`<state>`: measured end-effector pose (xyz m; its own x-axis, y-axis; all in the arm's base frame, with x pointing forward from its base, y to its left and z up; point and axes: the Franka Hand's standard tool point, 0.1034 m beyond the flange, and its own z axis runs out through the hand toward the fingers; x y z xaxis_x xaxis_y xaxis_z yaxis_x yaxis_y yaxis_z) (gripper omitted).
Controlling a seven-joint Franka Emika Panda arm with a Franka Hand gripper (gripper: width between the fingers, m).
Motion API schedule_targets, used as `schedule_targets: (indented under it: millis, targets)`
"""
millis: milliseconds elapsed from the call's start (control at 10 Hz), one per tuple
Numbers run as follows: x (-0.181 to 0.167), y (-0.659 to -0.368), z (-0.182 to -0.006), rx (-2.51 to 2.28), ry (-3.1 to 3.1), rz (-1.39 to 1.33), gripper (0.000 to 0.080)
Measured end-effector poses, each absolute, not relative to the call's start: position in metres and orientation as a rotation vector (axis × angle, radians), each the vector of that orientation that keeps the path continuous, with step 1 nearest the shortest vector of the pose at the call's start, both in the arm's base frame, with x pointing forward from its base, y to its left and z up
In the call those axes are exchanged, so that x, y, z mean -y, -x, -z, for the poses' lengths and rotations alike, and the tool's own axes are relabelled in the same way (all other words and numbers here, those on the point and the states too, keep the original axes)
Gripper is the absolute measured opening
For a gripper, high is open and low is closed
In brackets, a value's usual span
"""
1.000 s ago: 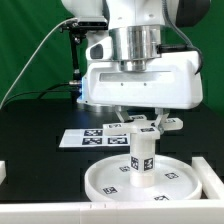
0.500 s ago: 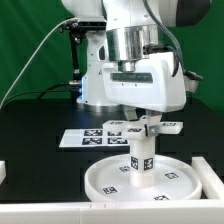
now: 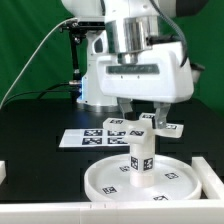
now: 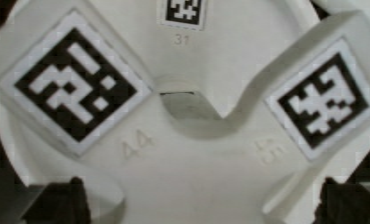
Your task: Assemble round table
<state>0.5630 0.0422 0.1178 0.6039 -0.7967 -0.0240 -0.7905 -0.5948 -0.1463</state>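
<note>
The large round rimmed disc (image 3: 100,180) lies on the black table near the front. The short thick cylinder (image 3: 140,160) stands upright on its central hub. The small cross-shaped piece (image 3: 150,121) sits right on top of the cylinder. My gripper (image 3: 142,122) is straight above and open around that piece. In the wrist view the cross-shaped piece (image 4: 182,110) fills the picture with its square tags, and my gripper (image 4: 196,200) shows a dark fingertip (image 4: 57,200) at each side of it.
The marker board (image 3: 85,137) lies flat behind the disc. White bars stand at the exterior view's right (image 3: 210,175) and along the front edge (image 3: 60,212). The arm's base (image 3: 95,90) and a cable are at the back.
My hand has turned about its vertical axis above the cylinder, and the cross-shaped piece has turned with it. The disc and cylinder stay where they were.
</note>
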Motion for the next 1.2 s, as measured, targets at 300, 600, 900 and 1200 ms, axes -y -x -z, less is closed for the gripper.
schedule_targets:
  millis: [300, 600, 900, 1200]
  targets:
    - [-0.033, -0.566, -0.126, -0.721, 2.913, 0.118, 0.0649]
    - [-0.040, -0.561, -0.119, -0.195, 3.024, 0.114, 0.0649]
    - [-0.038, -0.559, -0.117, 0.076, 3.041, 0.127, 0.0649]
    - [-0.043, -0.564, -0.119, 0.741, 3.057, 0.146, 0.0649]
